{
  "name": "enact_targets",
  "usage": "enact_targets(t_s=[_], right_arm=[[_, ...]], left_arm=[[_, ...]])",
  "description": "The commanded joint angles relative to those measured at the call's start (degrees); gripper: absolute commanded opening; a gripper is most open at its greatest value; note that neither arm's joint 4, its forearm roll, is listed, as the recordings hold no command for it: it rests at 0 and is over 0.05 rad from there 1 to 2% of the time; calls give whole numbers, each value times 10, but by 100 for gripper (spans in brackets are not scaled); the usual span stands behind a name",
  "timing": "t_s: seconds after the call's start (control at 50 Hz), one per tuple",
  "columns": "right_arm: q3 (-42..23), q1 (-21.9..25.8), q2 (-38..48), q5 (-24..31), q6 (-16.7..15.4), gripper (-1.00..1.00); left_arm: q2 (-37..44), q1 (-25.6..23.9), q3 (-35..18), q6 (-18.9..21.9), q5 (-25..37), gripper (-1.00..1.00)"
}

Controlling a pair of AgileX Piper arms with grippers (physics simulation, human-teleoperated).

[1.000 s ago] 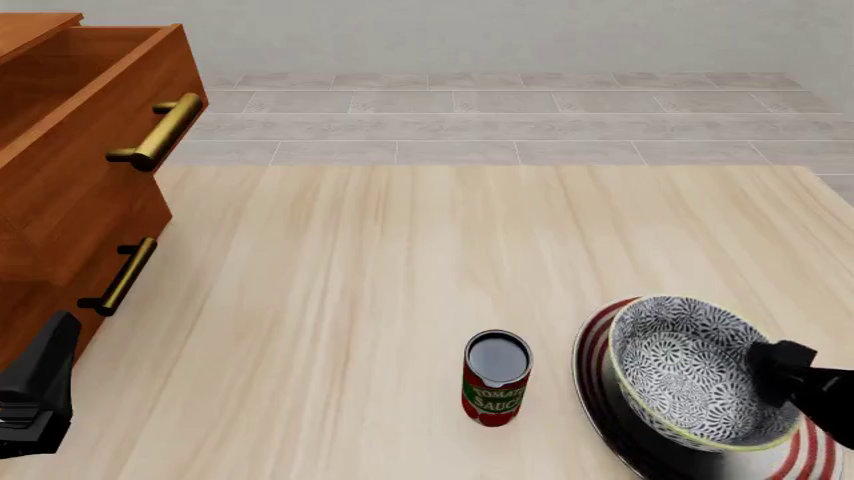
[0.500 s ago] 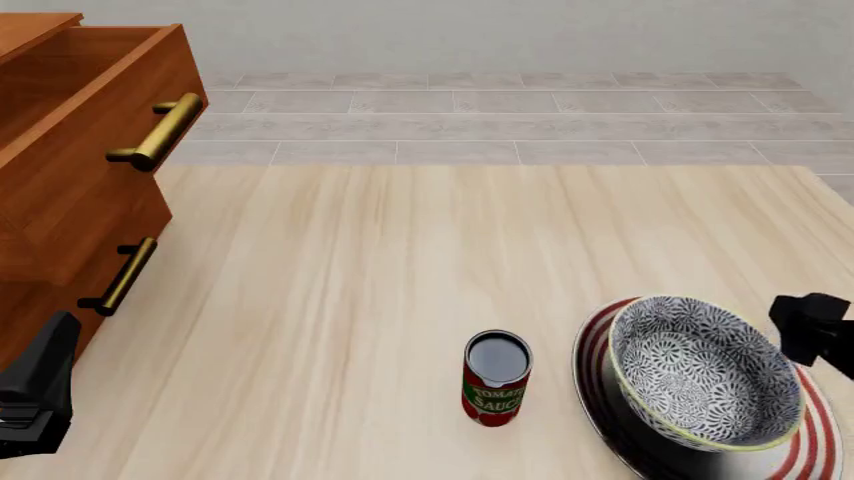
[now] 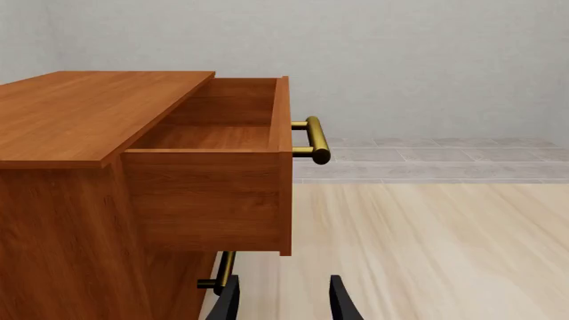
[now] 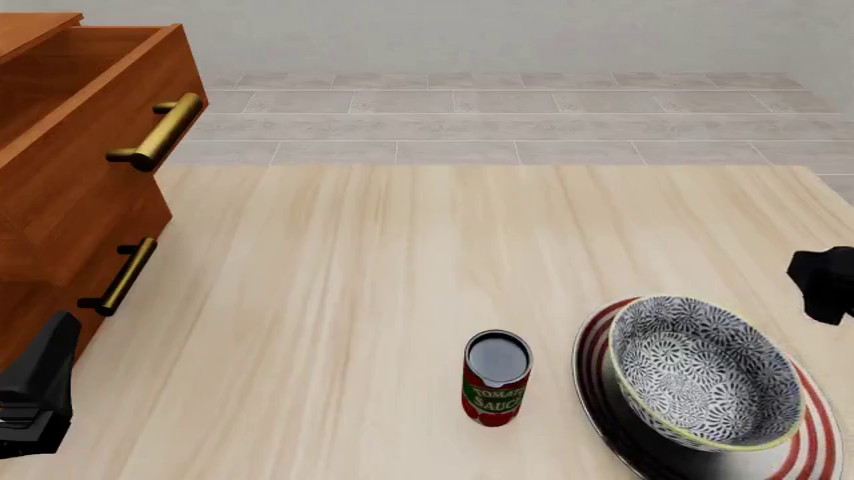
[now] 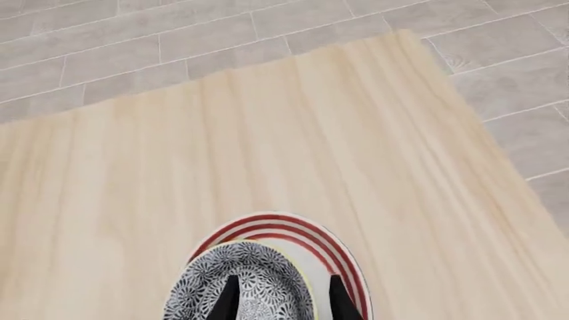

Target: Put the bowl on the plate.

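Bowl (image 4: 703, 373) sits upright on the plate (image 4: 814, 448) at the table's five o'clock, and the right gripper (image 5: 281, 298) — fingers parted, holding nothing — hangs above it, far nearer than the left gripper (image 3: 282, 300), also spread and empty.

A red tomato sauce can (image 4: 497, 379) stands up on the light wooden table (image 4: 400, 280), and far off at the table's left side is a brown wooden cabinet (image 4: 67, 180) with its top drawer (image 3: 213, 167) pulled open and gold handles (image 4: 160, 130).
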Motion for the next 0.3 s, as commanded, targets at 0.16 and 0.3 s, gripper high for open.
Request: enact_targets(t_s=[0.16, 0.3], right_arm=[[-59, 11, 0, 33, -24, 100], [-81, 14, 3, 41, -31, 100]], left_arm=[[0, 0, 0, 0, 0, 100], [0, 0, 0, 0, 0, 100]])
